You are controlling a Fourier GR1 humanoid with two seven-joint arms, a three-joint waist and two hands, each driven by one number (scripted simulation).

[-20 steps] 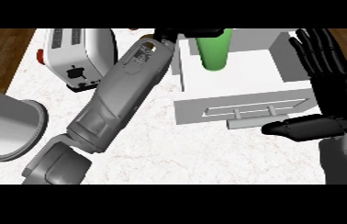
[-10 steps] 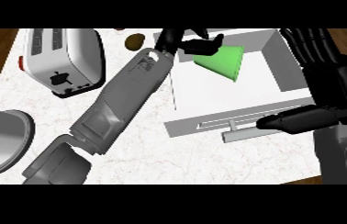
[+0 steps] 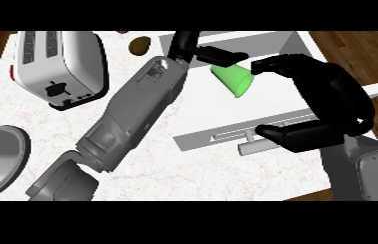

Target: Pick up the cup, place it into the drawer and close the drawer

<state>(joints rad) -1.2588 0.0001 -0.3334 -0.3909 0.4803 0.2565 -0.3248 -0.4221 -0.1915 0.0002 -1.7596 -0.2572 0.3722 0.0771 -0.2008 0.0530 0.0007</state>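
Our left hand sits at upper centre of the frame, at the end of the grey forearm running up from the lower left, and its black fingers reach rightward over the green cup; whether they are closed on the cup's base or just leaving it we cannot tell, since the hand hides the contact. That cup lies tipped on its side, mouth toward the lower right, over the white floor of the open drawer, which fills the centre and right of the frame. Our right hand arches over the drawer's right part, fingers curled with nothing in them, its lower finger lying just beside the bar handle on the drawer front. To do this step well, we judge that the cup should be let go only once it is fully inside the walls, then the left hand lifted straight clear before any push on the front, or the closing drawer could catch the forearm. At upper left stands a toaster, well apart from the work.
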